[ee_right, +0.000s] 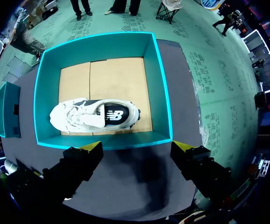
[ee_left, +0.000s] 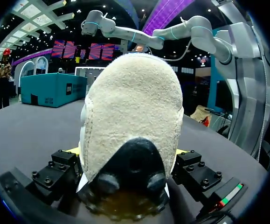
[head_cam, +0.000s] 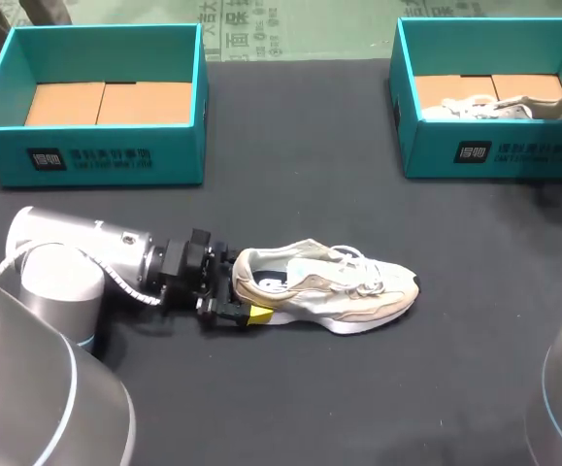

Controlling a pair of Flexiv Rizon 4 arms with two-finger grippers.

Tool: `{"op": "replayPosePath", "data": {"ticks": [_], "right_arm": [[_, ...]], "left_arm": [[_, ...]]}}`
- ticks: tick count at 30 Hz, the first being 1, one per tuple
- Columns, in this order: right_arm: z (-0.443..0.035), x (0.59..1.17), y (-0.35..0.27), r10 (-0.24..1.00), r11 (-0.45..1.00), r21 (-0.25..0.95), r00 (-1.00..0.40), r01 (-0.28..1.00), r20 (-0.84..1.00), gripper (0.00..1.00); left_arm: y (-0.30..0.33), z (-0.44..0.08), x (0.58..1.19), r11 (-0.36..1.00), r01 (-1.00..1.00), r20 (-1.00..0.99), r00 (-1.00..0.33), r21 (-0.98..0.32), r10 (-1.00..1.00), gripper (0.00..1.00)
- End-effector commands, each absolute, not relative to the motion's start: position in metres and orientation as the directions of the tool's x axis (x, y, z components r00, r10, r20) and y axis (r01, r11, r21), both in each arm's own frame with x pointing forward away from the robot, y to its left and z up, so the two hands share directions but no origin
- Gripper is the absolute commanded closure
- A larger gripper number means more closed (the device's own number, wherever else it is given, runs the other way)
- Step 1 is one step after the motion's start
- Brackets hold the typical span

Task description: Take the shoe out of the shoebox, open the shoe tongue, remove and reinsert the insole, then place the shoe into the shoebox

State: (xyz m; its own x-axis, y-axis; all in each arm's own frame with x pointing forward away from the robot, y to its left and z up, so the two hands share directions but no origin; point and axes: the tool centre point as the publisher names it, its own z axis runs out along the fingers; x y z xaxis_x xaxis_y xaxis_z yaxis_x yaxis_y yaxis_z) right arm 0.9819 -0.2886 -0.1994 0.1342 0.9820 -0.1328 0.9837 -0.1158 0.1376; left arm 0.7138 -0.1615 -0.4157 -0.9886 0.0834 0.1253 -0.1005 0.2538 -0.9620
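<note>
left tool (head_cam: 243, 287) holds shoe (head_cam: 331, 282) | 2nd shoe (head_cam: 494, 107) in shoebox (head_cam: 543, 155) | 2nd shoebox (head_cam: 106, 153)

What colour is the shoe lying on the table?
Cream-white with beige panels; the shoe shows best in the head view.

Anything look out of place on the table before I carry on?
Nothing spilled or damaged. The second shoe lies on its sole in the right shoebox. The table shoe sits upright, heel clamped in the left gripper; the right gripper hovers open above that box.
</note>
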Motion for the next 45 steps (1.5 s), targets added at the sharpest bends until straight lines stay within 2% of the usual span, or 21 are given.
{"op": "replayPosePath", "data": {"ticks": [1, 9, 10, 11, 12, 13, 14, 15, 16, 45], "right_arm": [[-0.1992, 0.9811, -0.2887, 0.982, -0.116, 0.139, 0.135, 0.984, -0.133, 0.0], [-0.1992, 0.9811, -0.2887, 0.982, -0.116, 0.139, 0.135, 0.984, -0.133, 0.0], [-0.1992, 0.9811, -0.2887, 0.982, -0.116, 0.139, 0.135, 0.984, -0.133, 0.0], [-0.1992, 0.9811, -0.2887, 0.982, -0.116, 0.139, 0.135, 0.984, -0.133, 0.0], [-0.1992, 0.9811, -0.2887, 0.982, -0.116, 0.139, 0.135, 0.984, -0.133, 0.0], [-0.1992, 0.9811, -0.2887, 0.982, -0.116, 0.139, 0.135, 0.984, -0.133, 0.0], [-0.1992, 0.9811, -0.2887, 0.982, -0.116, 0.139, 0.135, 0.984, -0.133, 0.0], [-0.1992, 0.9811, -0.2887, 0.982, -0.116, 0.139, 0.135, 0.984, -0.133, 0.0], [-0.1992, 0.9811, -0.2887, 0.982, -0.116, 0.139, 0.135, 0.984, -0.133, 0.0], [-0.1992, 0.9811, -0.2887, 0.982, -0.116, 0.139, 0.135, 0.984, -0.133, 0.0]], "left_arm": [[-0.1652, -0.4213, 0.7103, 0.246, -0.104, 0.126, -0.989, -0.964, 0.076, 0.0], [-0.1682, -0.4218, 0.7086, 0.234, -0.109, 0.128, -0.99, -0.966, 0.066, 0.0], [-0.1686, -0.4218, 0.7087, 0.233, -0.109, 0.128, -0.99, -0.966, 0.065, 0.07], [-0.1688, -0.4219, 0.7088, 0.232, -0.109, 0.128, -0.99, -0.966, 0.065, 0.15], [-0.169, -0.4219, 0.7089, 0.232, -0.109, 0.127, -0.99, -0.967, 0.065, 0.32], [-0.1692, -0.422, 0.7091, 0.232, -0.109, 0.127, -0.99, -0.967, 0.066, 0.54], [-0.1693, -0.422, 0.7092, 0.232, -0.108, 0.126, -0.99, -0.967, 0.067, 0.66], [-0.1693, -0.422, 0.7094, 0.232, -0.106, 0.125, -0.99, -0.967, 0.07, 0.91], [-0.1693, -0.422, 0.7095, 0.233, -0.105, 0.125, -0.99, -0.967, 0.071, 1.0], [-0.1639, -0.4227, 0.7179, 0.248, -0.118, 0.149, -0.983, -0.961, 0.11, 1.0]]}}
